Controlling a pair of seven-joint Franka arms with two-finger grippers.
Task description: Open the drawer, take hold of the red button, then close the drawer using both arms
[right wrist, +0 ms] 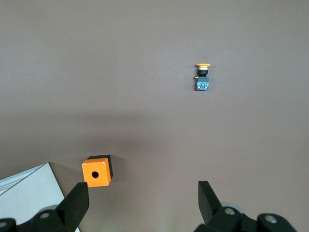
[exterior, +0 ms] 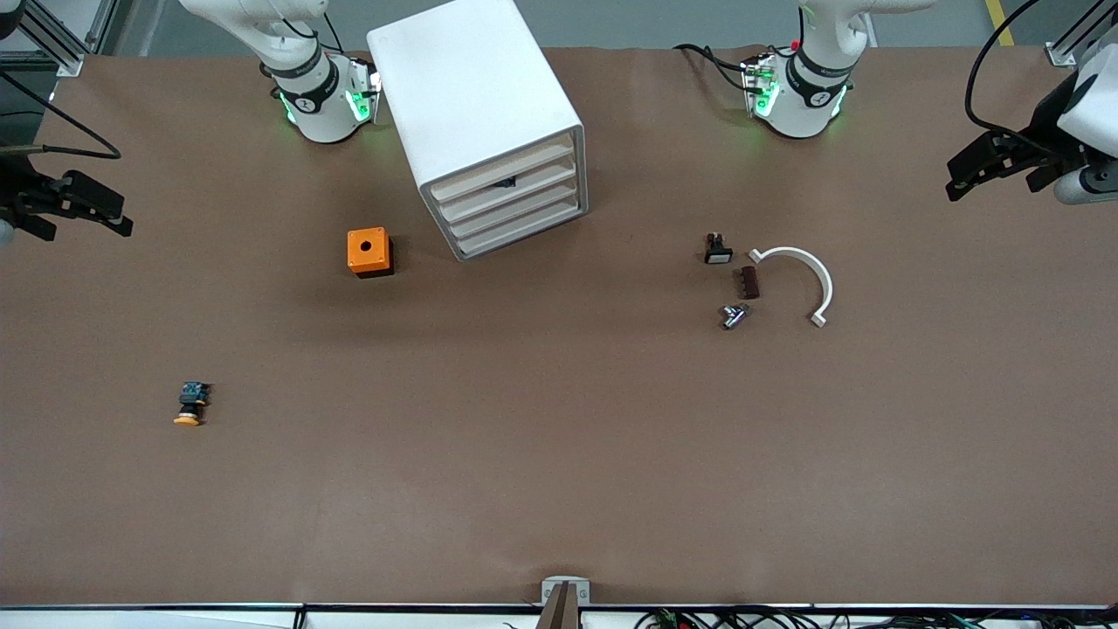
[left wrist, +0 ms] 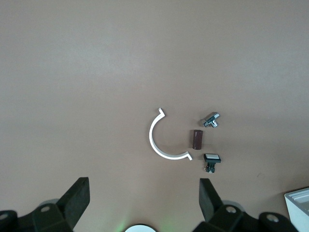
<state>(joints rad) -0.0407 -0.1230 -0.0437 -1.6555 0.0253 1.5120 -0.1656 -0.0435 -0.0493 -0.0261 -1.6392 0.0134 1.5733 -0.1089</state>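
Note:
The white cabinet [exterior: 476, 96] stands between the two arm bases, and its corner also shows in the right wrist view [right wrist: 29, 193]. Its four cream slat drawers [exterior: 511, 205] are all shut. A small dark thing shows in the slot over the second drawer. No red-capped button is in view. My left gripper [exterior: 965, 175] hangs open and empty over the left arm's end of the table; in its wrist view [left wrist: 143, 198] the jaws stand wide apart. My right gripper [exterior: 109, 214] hangs open and empty over the right arm's end [right wrist: 143, 200].
An orange box with a hole [exterior: 369, 252] [right wrist: 97, 170] sits beside the cabinet. An orange-yellow capped button [exterior: 190, 404] [right wrist: 203, 77] lies nearer the front camera. Toward the left arm's end lie a white-faced black button [exterior: 718, 250] [left wrist: 211, 160], brown block [exterior: 748, 282], metal part [exterior: 734, 315] and white arc [exterior: 808, 275].

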